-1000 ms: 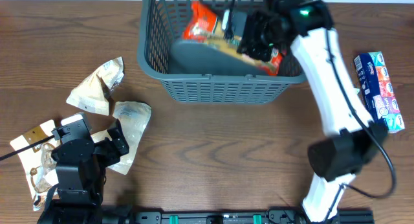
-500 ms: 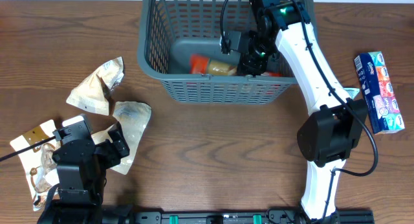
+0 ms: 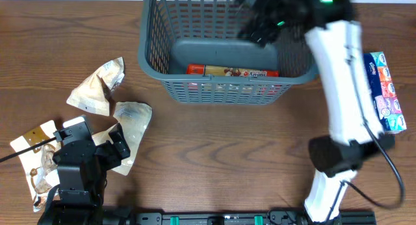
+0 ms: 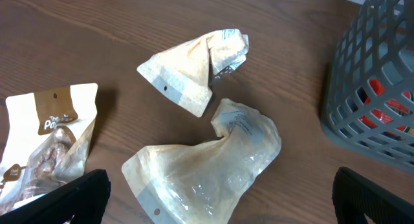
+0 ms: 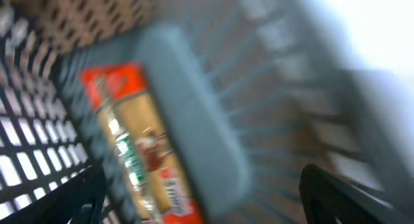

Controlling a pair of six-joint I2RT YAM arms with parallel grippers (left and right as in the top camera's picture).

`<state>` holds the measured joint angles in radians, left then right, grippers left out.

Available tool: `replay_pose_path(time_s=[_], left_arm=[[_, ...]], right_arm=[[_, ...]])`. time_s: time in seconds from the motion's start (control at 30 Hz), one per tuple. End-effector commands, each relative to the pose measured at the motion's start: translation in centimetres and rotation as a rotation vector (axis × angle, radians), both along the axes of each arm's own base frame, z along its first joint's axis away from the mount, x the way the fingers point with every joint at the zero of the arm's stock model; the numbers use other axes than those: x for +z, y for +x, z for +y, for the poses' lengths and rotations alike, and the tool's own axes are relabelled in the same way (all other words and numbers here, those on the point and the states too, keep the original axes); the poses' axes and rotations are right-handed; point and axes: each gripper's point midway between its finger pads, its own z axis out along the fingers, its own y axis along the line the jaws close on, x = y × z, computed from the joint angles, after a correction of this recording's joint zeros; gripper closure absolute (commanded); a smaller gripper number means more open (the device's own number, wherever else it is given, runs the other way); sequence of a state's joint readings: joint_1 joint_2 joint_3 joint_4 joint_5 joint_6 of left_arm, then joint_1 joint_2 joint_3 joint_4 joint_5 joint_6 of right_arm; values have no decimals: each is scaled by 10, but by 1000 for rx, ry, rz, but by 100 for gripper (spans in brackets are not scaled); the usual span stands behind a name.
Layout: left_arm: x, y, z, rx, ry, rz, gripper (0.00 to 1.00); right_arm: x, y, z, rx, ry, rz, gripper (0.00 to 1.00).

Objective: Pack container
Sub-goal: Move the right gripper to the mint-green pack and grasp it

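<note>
Overhead, the container [image 3: 224,90] rests on the wooden table [image 3: 214,153], with a red snack packet [image 3: 233,72] lying flat along its near inner wall. Right gripper [image 5: 207,208], blurred, is above the container's right half, fingers spread wide and holding nothing. Left gripper [image 4: 220,208] is well to the container's left, jaws likewise wide and empty, over pale packets [image 4: 207,159]. Blue box [image 3: 382,92] lies just right of the container

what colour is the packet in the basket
Red packet with a tan middle band; overhead view shows it best.
</note>
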<state>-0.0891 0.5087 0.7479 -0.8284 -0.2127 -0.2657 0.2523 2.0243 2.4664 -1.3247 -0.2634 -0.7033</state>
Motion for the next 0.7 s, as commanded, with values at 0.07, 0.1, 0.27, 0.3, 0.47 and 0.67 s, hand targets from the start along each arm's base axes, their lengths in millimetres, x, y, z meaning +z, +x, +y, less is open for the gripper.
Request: replay_pose_path(time_s=[0.07, 0.1, 0.27, 0.3, 0.47, 0.67], left_arm=[[7, 0, -1, 0, -10, -18, 1], [7, 0, -1, 0, -10, -19, 1], [7, 0, -1, 0, -10, -19, 1], [7, 0, -1, -1, -11, -19, 1], [7, 1, -1, 0, -10, -19, 1], [7, 1, -1, 0, -11, -20, 1]], right_arm=[[88, -29, -124, -488, 17, -144, 15], [87, -35, -153, -618, 6, -128, 14], [57, -84, -254, -1069, 21, 72, 15], [51, -92, -264, -1109, 27, 108, 16], [37, -108, -292, -1189, 68, 185, 16], [26, -130, -283, -1182, 141, 269, 13]])
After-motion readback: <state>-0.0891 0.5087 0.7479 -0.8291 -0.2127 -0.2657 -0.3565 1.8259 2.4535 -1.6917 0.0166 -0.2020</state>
